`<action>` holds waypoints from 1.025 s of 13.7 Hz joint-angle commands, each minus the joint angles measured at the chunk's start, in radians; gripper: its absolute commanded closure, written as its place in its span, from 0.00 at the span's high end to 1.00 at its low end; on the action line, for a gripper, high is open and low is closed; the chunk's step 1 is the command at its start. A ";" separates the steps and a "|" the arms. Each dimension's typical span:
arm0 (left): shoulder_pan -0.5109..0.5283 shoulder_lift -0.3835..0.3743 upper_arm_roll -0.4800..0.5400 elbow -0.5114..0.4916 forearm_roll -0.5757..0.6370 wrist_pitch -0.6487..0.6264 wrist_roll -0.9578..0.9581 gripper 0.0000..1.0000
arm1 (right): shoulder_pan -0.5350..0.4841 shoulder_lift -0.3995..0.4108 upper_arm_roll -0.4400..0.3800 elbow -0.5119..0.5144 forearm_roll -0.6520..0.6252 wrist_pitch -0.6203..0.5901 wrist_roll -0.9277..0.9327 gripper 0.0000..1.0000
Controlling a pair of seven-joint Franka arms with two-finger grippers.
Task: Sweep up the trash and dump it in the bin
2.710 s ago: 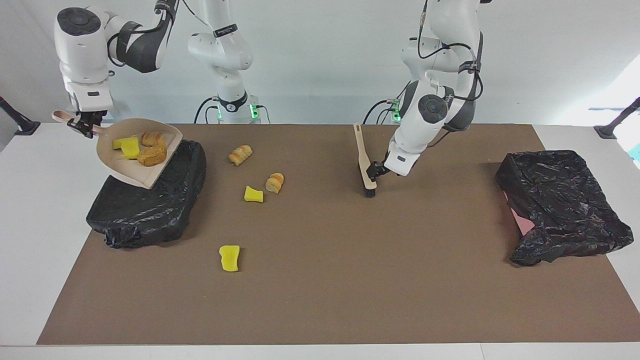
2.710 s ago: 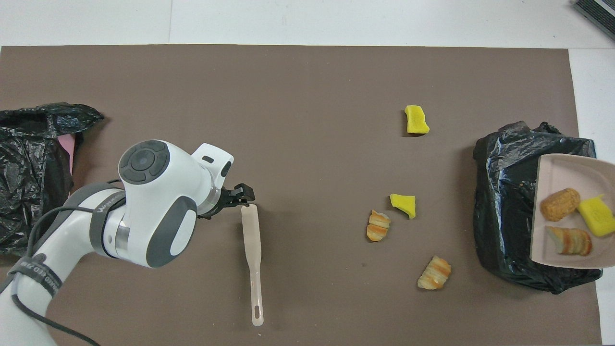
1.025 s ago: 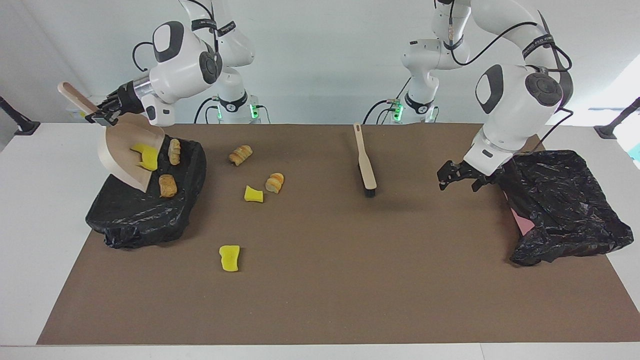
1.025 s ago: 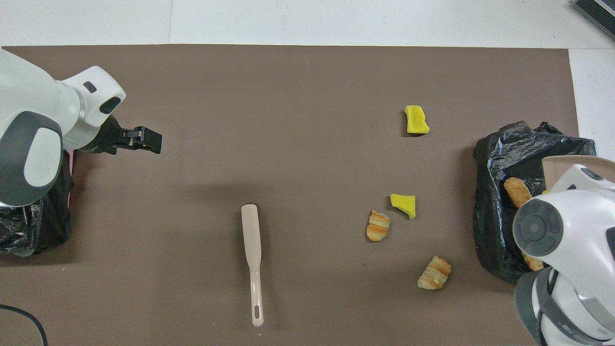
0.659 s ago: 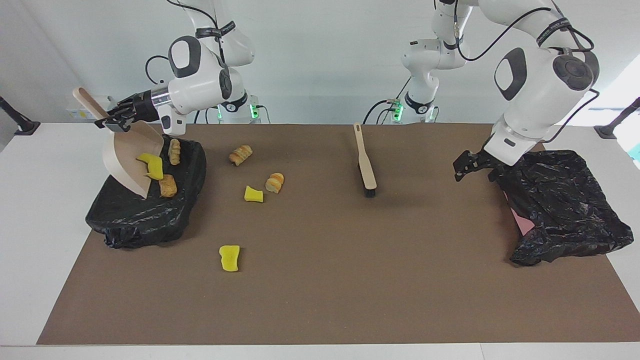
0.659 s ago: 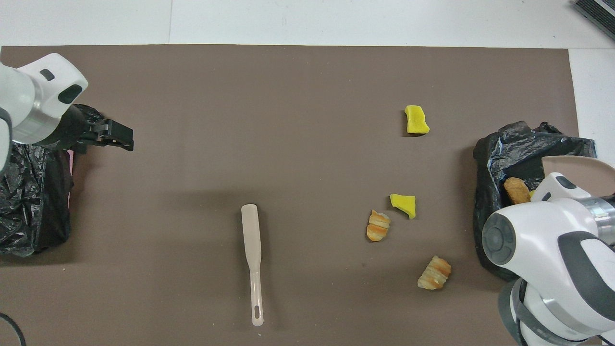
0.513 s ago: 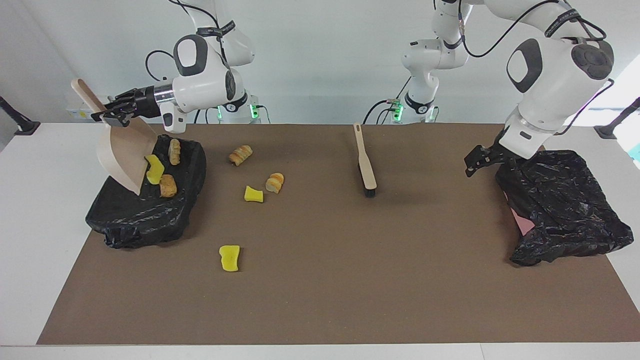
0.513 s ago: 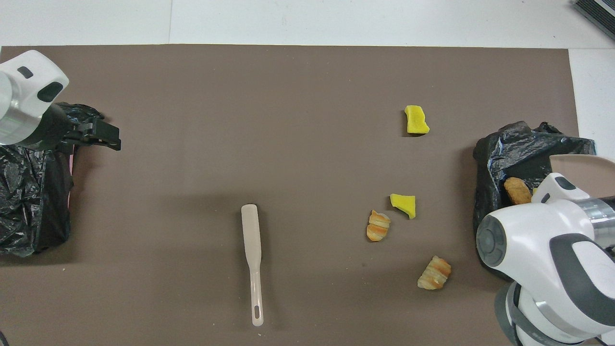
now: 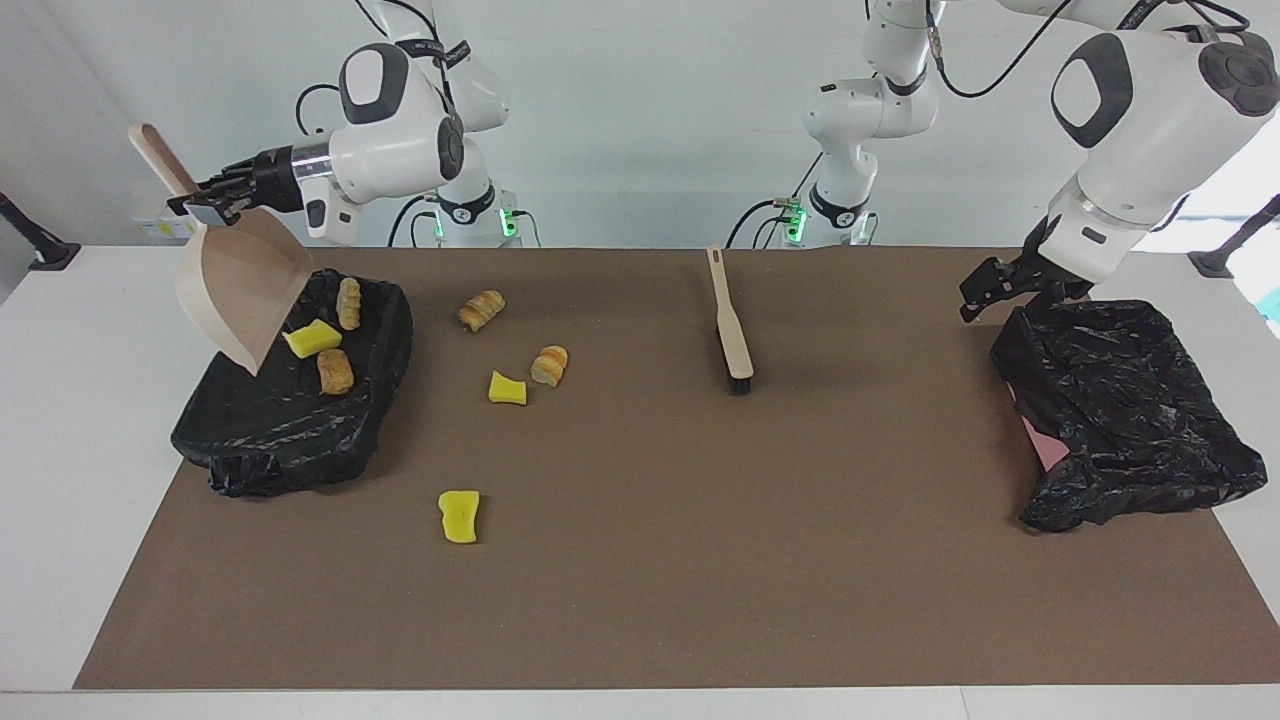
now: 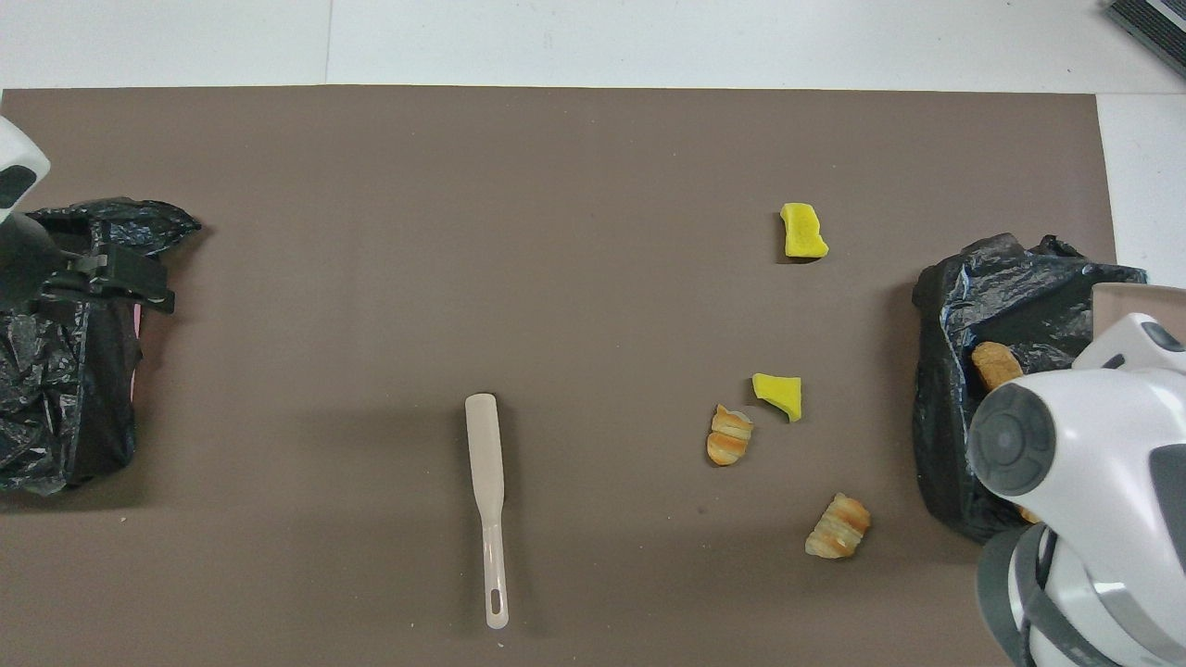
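My right gripper is shut on the handle of the beige dustpan, which hangs steeply tilted and empty over the black-lined bin at the right arm's end. In the bin lie three bits of trash: a yellow sponge and two bread lumps. On the mat are two bread pieces and two yellow sponges. The overhead view shows the bin partly under the right arm. My left gripper is open and empty.
The beige brush lies alone mid-mat, bristles away from the robots. A second black-bagged container, pink showing at its side, sits at the left arm's end; my left gripper hangs over its edge nearest the middle of the mat. The brown mat covers the table.
The dustpan tipped steeper and rose; the last yellow sponge slid off it into the bin. The left arm drew away from the brush to over the other black bag.
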State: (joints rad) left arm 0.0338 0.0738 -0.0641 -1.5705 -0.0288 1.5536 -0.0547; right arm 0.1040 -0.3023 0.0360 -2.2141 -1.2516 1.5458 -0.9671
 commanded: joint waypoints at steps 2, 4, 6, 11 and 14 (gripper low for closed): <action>-0.008 -0.031 -0.016 0.041 0.044 -0.063 0.032 1.00 | -0.027 0.020 -0.002 0.141 0.182 -0.010 -0.035 0.00; -0.006 -0.045 -0.014 0.017 0.044 -0.066 0.039 1.00 | -0.032 0.072 -0.002 0.233 0.280 -0.013 -0.010 0.00; -0.002 -0.046 -0.014 0.023 0.046 -0.066 0.036 1.00 | -0.059 0.104 -0.002 0.270 0.423 0.000 0.060 0.00; 0.002 -0.045 -0.006 0.046 0.059 -0.098 0.056 1.00 | -0.069 0.215 0.001 0.382 0.705 0.045 0.247 0.00; 0.001 -0.035 -0.006 0.092 0.058 -0.142 0.097 1.00 | -0.052 0.300 0.015 0.421 0.872 0.053 0.462 0.00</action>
State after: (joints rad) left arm 0.0335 0.0362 -0.0702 -1.5239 0.0113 1.4551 -0.0031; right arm 0.0535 -0.0733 0.0394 -1.8470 -0.4563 1.5967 -0.6236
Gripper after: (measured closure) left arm 0.000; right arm 0.683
